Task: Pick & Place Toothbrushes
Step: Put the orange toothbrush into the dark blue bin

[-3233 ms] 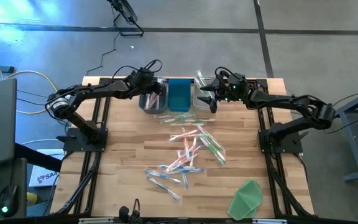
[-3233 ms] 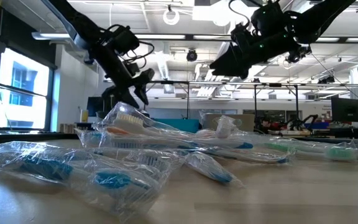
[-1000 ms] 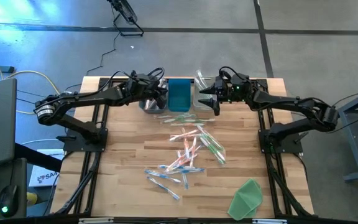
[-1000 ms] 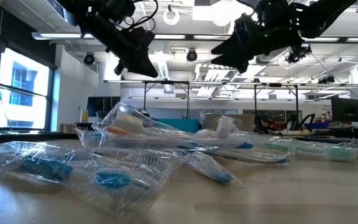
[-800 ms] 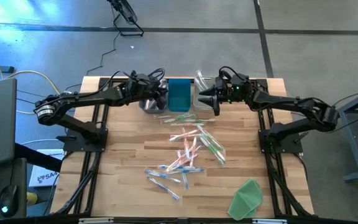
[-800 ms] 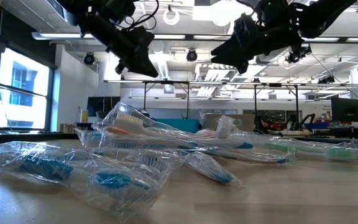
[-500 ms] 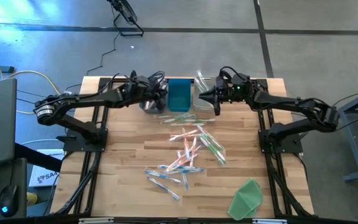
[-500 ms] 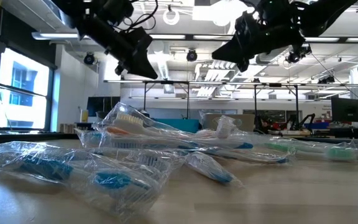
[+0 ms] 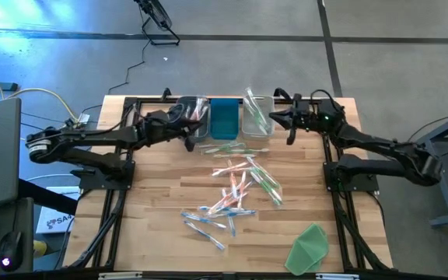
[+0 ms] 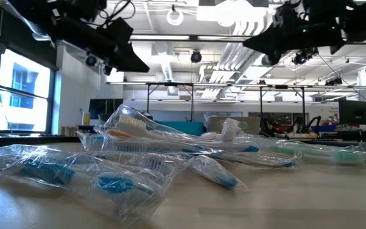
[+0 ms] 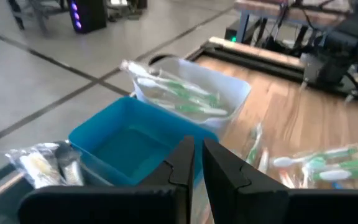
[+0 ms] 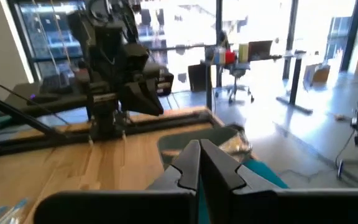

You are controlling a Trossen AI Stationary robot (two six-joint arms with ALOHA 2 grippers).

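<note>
Toothbrushes (image 9: 237, 187) in clear wrappers lie scattered over the middle of the tabletop (image 9: 162, 204). The left gripper (image 9: 190, 143) hangs above the far edge, fingers nearly together, holding nothing. Beside it stand three bins: a grey one (image 9: 194, 117) with wrapped brushes, an empty blue one (image 9: 225, 118), a clear one (image 9: 257, 115) with green brushes. The right gripper (image 9: 290, 131) is closed and empty.

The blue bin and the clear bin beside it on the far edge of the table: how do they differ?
The blue bin is opaque; the clear bin is see-through. In the left wrist view the blue bin looks empty, while the clear bin holds green toothbrushes. Both are open-topped and stand side by side.
</note>
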